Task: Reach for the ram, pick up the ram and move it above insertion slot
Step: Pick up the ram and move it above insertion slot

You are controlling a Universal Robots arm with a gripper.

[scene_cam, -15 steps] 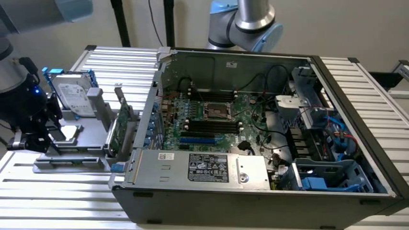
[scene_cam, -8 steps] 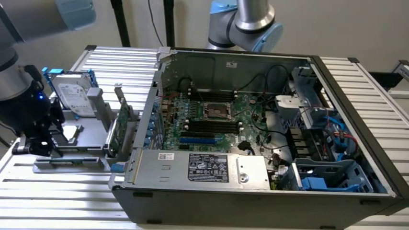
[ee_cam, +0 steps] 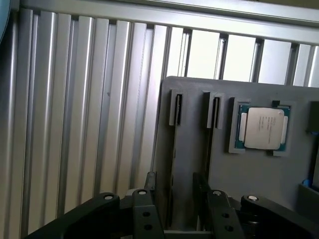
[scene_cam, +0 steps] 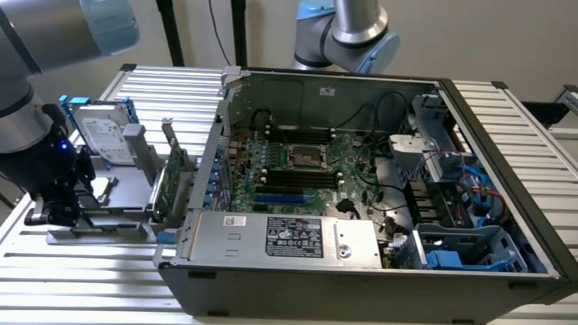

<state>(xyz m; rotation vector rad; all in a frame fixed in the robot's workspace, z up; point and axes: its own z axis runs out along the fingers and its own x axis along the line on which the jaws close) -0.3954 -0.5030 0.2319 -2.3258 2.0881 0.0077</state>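
The ram appears as a thin dark edge standing upright in 1 of 2 slotted channels of a grey holder tray. It is seen edge-on, so its green board and chips cannot be made out. The claw sits directly over it, with its 2 black fingers spread apart, 1 on each side of that edge. The fingers hold nothing, and whether either pad touches the stick cannot be told. The far end of the ram sits in a slotted post, and its near end is hidden behind the claw body. A 2nd slotted channel runs just beside the 1st. Beyond that, a CPU lies flat in a square recess of the same tray. In the lower left of the exterior view, the gripper hangs low over the tray, and the arm covers part of the ram's slot there. Behind the tray a silver hard drive with blue rails leans upright. A green expansion card stands on the tray's side nearest the open computer case. Everything rests on a slatted aluminium table.
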